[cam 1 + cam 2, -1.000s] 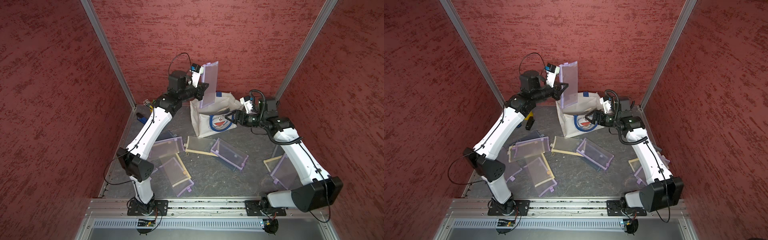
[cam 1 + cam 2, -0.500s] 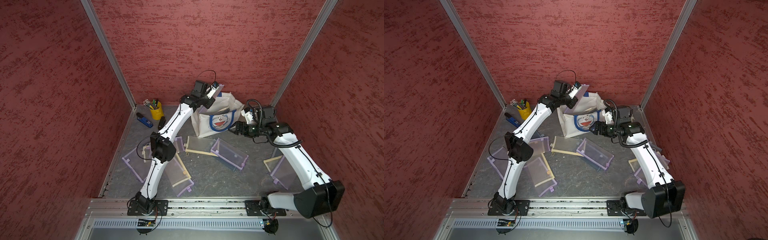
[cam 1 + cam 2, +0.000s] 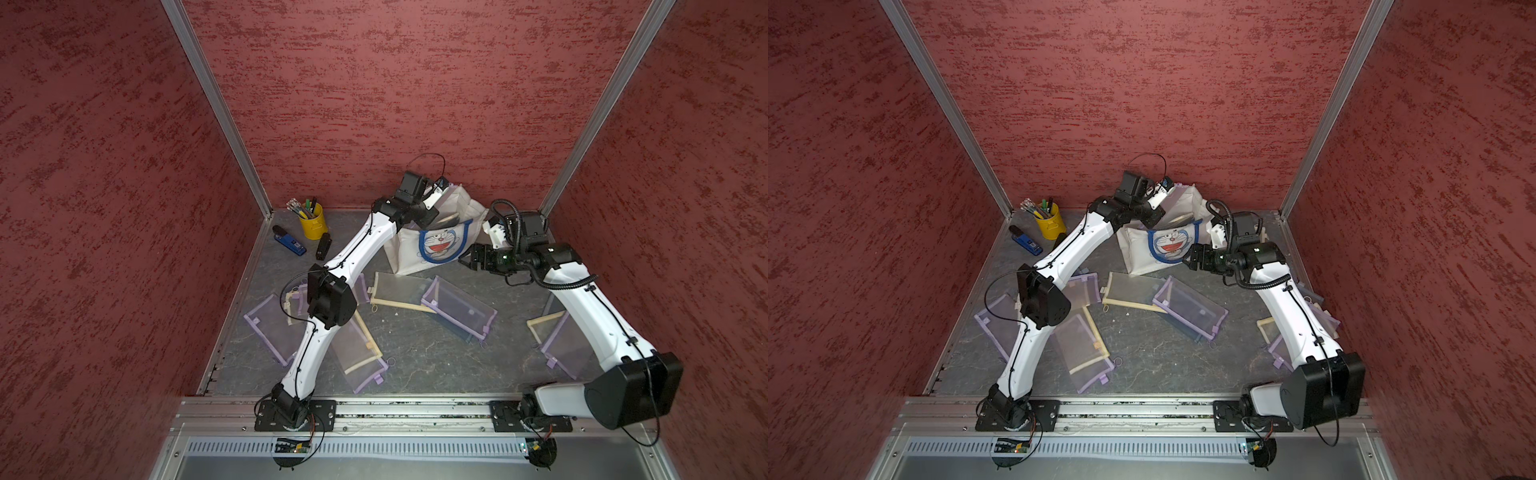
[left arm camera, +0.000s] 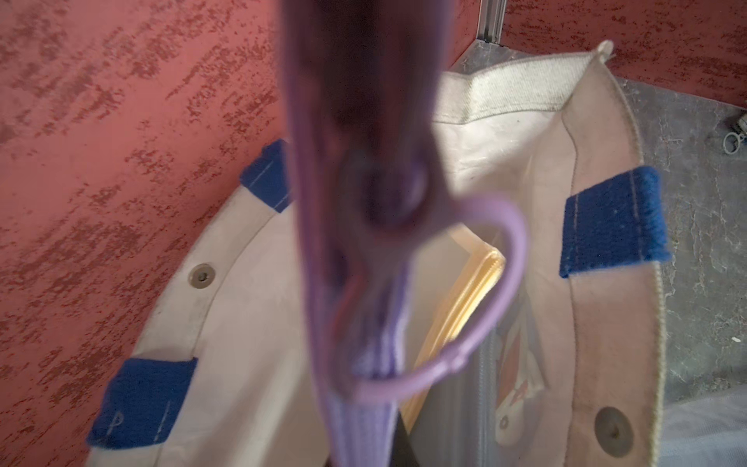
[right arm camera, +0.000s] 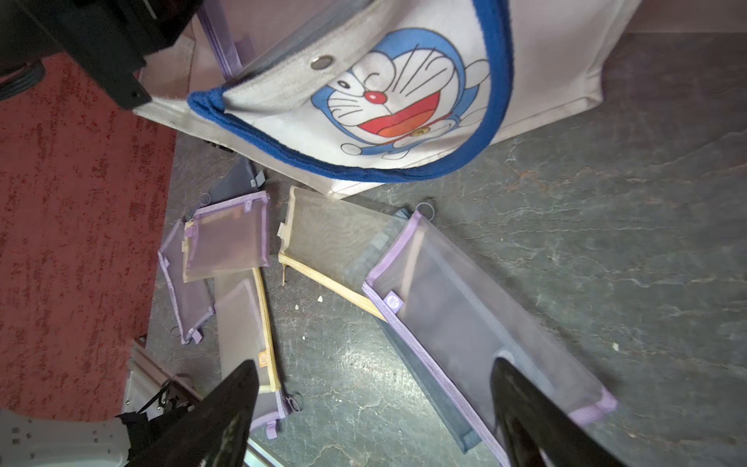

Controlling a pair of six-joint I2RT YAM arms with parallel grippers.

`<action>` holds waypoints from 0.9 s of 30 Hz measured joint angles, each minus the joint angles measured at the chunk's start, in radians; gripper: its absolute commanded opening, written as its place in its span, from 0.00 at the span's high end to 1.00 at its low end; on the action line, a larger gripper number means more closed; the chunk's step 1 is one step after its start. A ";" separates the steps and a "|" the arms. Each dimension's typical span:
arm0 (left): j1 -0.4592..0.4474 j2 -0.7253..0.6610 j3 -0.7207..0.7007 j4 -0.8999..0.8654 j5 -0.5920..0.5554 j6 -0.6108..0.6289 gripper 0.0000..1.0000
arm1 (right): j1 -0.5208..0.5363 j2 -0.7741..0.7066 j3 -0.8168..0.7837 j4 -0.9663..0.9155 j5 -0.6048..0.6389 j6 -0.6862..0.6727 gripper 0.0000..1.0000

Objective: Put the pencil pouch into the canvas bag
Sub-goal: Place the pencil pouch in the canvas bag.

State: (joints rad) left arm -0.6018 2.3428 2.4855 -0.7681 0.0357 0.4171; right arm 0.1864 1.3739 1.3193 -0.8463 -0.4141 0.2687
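The white canvas bag (image 3: 436, 249) with blue handles and a cat face stands at the back, near the wall. My left gripper (image 3: 439, 204) reaches into its mouth from above, shut on a purple-edged mesh pencil pouch (image 4: 355, 364). In the left wrist view the pouch hangs blurred down into the bag's opening (image 4: 505, 89), and a yellow-trimmed pouch (image 4: 465, 299) lies inside. My right gripper (image 3: 466, 261) hovers in front of the bag's right corner. It is open, its black fingers (image 5: 230, 404) wide apart over the floor with nothing between them.
Several mesh pouches lie on the grey floor: a purple one (image 3: 459, 307) and a yellow-edged one (image 3: 399, 289) in front of the bag, others at left (image 3: 270, 324) and under the right arm (image 3: 561, 336). A yellow pen cup (image 3: 312, 222) stands at the back left.
The left arm has swung down from high above the bag and lowered the pouch into the bag's mouth. The right gripper has drawn back from the bag's rim, staying open.
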 measured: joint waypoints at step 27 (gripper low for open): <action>-0.029 -0.580 -0.575 0.297 0.172 -0.348 0.00 | -0.358 0.646 0.465 0.272 0.069 0.073 0.11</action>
State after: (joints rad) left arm -0.6312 1.7626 1.9106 -0.4713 0.2081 0.0696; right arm -0.1719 2.0201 1.7847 -0.5743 -0.3454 0.3416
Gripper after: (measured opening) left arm 0.996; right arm 0.892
